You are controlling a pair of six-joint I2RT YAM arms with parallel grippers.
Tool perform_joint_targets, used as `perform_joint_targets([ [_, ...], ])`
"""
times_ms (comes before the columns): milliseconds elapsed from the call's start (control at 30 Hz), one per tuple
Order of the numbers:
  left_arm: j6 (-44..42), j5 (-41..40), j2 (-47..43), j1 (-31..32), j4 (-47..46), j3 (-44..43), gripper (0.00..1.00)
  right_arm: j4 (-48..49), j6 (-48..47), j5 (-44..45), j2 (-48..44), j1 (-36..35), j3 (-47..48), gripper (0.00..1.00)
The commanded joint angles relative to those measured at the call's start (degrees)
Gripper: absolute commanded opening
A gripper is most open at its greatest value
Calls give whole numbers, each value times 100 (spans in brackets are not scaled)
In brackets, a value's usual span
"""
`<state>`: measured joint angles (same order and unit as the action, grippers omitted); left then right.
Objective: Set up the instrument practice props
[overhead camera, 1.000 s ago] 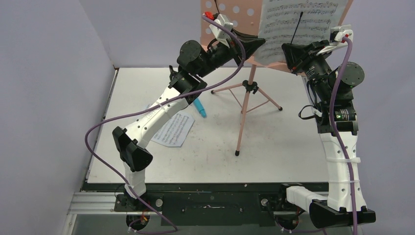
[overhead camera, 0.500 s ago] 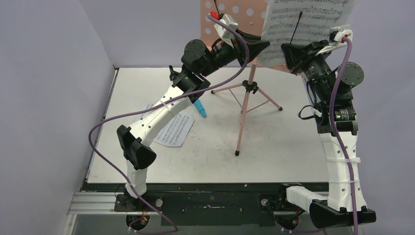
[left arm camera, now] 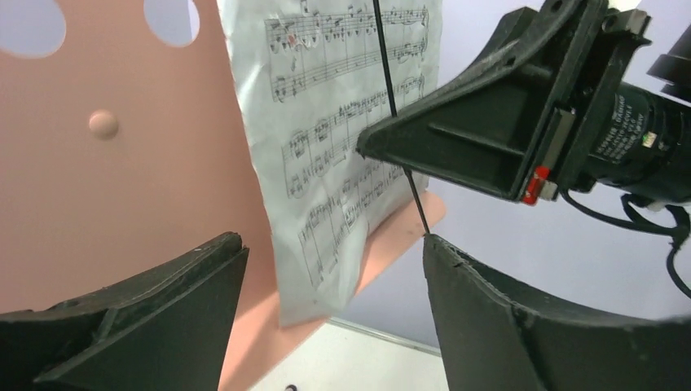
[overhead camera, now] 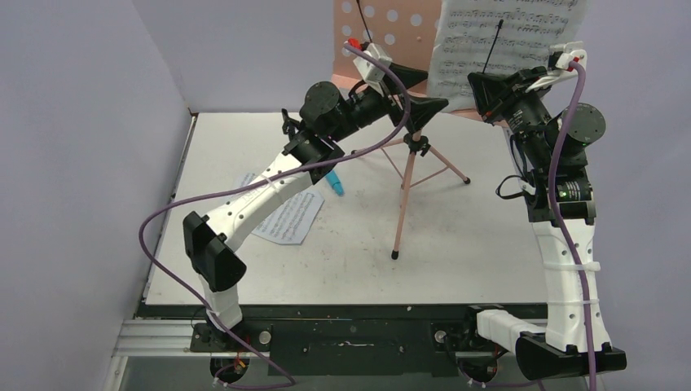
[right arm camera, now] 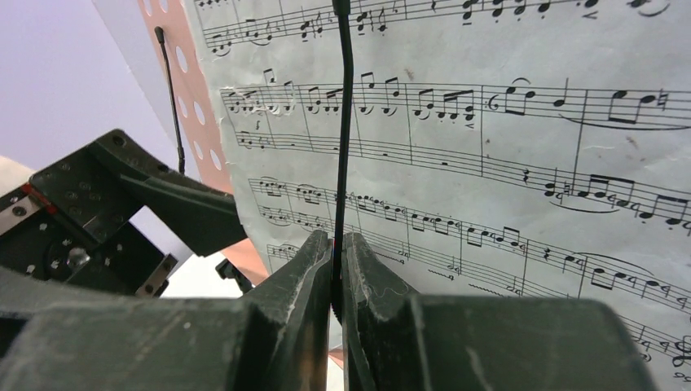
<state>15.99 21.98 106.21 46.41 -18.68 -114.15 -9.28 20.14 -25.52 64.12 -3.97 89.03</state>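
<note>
Your left gripper [overhead camera: 416,91] is released: its jaws stand wide apart and hold nothing, hovering just in front of the lower edge of the pink music stand [left arm camera: 122,195]. In the left wrist view the two dark fingers [left arm camera: 147,318] frame the stand's perforated desk and the bottom corner of the sheet-music page [right arm camera: 530,163], without touching either. Your right gripper [right arm camera: 336,244] is clenched on the thin black wire retainer [right arm camera: 342,138], which runs upright across the front of that page; the jaws pinch it near its lower end. The page leans against the right side of the desk, its bottom edge on the pink ledge. The stand is upright at the middle of the table [overhead camera: 473,236], its tripod legs spread towards the front and sides. A second page [overhead camera: 287,218] lies flat on the left part of the table, under your left arm, and the blue microphone [overhead camera: 334,183] lies just beyond it, half hidden by that arm.
</note>
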Motion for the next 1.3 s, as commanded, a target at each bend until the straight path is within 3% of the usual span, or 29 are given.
perform_joint_targets([
  [0, 114, -85, -988, 17, -1102, 792, 79, 271, 34, -104, -185, -116, 68, 5],
  [333, -77, 198, -2388, 17, -2529, 2878, 88, 269, 42, -22, -284, -124, -44, 5],
  [533, -180, -316, -3323, 17, -3514, 4685, 94, 252, 62, 5, -346, -132, -145, 5],
  [733, -167, -687, -3852, 10, -3681, 6109, 95, 242, 43, 12, -352, -127, -198, 5],
  [1267, -83, -1049, -4349, 8, -3361, 7520, 95, 128, 69, 214, -453, -131, -199, 31],
])
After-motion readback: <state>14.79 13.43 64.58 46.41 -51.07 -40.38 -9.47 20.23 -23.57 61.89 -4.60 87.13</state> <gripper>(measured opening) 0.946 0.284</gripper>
